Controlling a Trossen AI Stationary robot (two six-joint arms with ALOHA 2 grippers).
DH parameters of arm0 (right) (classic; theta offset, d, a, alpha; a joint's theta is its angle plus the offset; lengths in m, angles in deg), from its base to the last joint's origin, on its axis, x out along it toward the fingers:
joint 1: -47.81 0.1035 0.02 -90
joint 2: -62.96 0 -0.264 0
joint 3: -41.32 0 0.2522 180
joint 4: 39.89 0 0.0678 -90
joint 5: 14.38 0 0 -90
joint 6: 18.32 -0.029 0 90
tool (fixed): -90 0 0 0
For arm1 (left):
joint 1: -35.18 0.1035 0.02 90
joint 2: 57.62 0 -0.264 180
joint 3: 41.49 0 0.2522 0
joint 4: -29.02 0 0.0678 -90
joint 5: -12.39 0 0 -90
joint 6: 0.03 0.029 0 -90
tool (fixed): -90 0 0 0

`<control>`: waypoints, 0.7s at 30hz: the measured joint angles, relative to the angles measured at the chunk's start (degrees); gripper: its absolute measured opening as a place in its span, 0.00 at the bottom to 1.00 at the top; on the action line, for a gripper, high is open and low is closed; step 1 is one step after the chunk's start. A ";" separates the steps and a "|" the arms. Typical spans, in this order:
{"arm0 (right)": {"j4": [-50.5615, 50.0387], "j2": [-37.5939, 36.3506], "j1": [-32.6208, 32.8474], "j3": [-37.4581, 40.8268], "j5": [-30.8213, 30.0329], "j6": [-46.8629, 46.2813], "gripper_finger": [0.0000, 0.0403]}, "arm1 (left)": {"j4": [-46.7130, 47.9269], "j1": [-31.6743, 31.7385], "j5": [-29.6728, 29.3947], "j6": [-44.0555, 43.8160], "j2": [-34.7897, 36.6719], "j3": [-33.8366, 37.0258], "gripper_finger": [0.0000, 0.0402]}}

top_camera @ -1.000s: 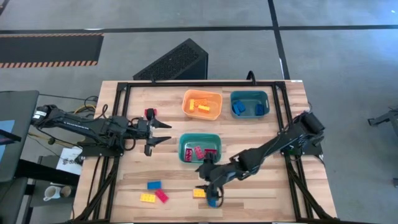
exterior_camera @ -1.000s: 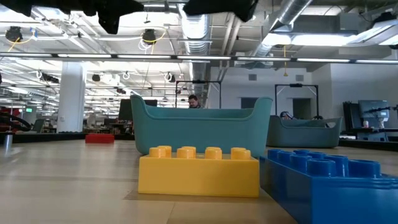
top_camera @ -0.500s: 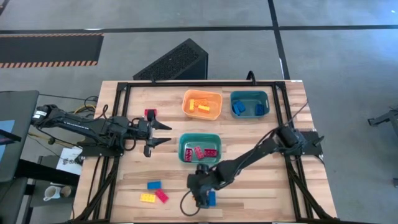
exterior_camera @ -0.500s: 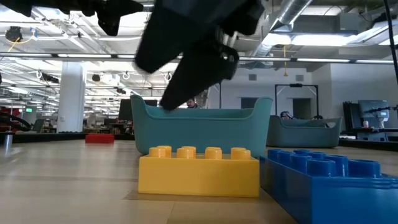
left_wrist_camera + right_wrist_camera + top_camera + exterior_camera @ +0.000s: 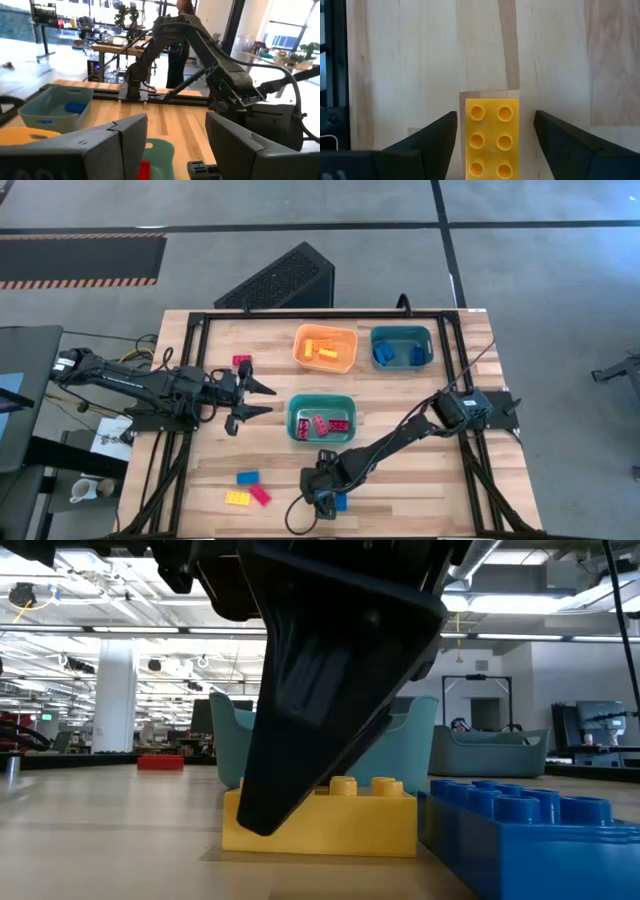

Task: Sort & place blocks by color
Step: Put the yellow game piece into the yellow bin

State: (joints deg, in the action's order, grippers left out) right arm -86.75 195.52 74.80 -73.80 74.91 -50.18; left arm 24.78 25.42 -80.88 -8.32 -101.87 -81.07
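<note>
Low in the frame's centre, the right gripper (image 5: 318,498) straddles a yellow brick (image 5: 492,138) on the table (image 5: 420,490), fingers spread wide either side. The studded brick lies flat beside a blue brick (image 5: 520,830). The left gripper (image 5: 262,400) hangs open at mid-left.
</note>
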 joint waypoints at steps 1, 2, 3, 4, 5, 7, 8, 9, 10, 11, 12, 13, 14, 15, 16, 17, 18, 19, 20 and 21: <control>-0.16 -0.23 -0.03 0.07 0.08 0.15 0.71 | -0.01 -0.07 0.04 -1.01 0.02 0.00 0.47; -0.11 -0.32 -0.03 0.10 0.08 0.17 0.69 | -0.35 -0.26 0.21 -1.93 0.04 0.00 0.47; 0.01 -0.32 -0.03 0.12 0.01 0.17 0.67 | -0.95 -0.55 0.62 -2.37 0.07 0.00 0.47; 0.04 -0.32 -0.07 0.12 -0.16 0.17 0.64 | -1.52 -0.87 1.11 -2.41 0.07 0.00 0.47; -0.27 -0.30 -0.08 -0.04 -0.64 0.19 0.61 | -1.90 -1.25 1.49 -2.41 0.07 0.00 0.47; -1.24 -0.15 -0.08 -0.82 -1.14 -0.04 0.53 | -2.96 -2.13 1.49 -2.18 0.07 0.00 0.47; -1.35 -0.12 -0.16 -1.10 -1.00 -0.79 0.49 | -3.31 -2.43 1.49 -1.88 0.09 0.00 0.47; -1.35 -0.12 -0.46 -1.36 -0.76 -1.59 0.44 | -3.54 -2.65 1.48 -1.55 0.09 0.00 0.47; -1.38 -0.12 -0.95 -1.71 -0.13 -2.29 0.40 | -3.83 -2.85 1.50 -1.30 0.09 0.00 0.47; -1.64 -0.10 -1.30 -2.21 0.84 -2.60 0.36 | -4.35 -3.04 1.46 -1.21 0.09 0.00 0.47; -1.63 -0.30 -1.49 -2.60 1.51 -2.54 0.32 | -5.02 -3.08 1.46 -1.17 0.09 0.00 0.47; -1.48 -0.74 -1.72 -2.84 1.62 -2.11 0.30 | -5.69 -3.12 1.48 -1.13 0.09 0.00 0.47; -1.21 -1.34 -2.03 -3.19 1.62 -1.42 0.30 | -6.22 -3.10 1.53 -0.91 0.09 0.00 0.47; -0.51 -2.33 -2.36 -3.54 1.56 -0.49 0.30 | -6.43 -3.10 1.53 -0.47 0.09 0.00 0.47; 0.06 -3.55 -2.63 -3.78 1.35 0.44 0.30 | -6.48 -3.10 1.51 0.11 0.09 0.00 0.47; 0.98 -4.91 -3.10 -3.85 1.25 1.31 0.30 | -6.62 -3.10 1.50 0.66 0.12 0.00 0.47; 2.10 -6.33 -3.55 -3.92 1.27 2.13 0.30 | -6.95 -3.10 1.50 1.19 0.22 0.00 0.47; 2.71 -7.80 -4.01 -3.92 1.23 3.19 0.30 | -7.06 -3.10 1.48 1.63 0.49 0.00 0.47; 3.12 -9.07 -4.59 -3.92 1.14 4.44 0.30 | -7.13 -3.10 1.46 1.95 0.76 0.00 0.47; 3.37 -10.54 -5.16 -3.92 0.96 5.93 0.31 | -7.46 -3.10 1.46 2.32 0.92 -0.01 0.47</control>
State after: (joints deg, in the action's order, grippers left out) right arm -83.38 184.99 69.65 -77.72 75.87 -44.24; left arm 17.32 22.32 -79.42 -5.99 -100.96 -81.08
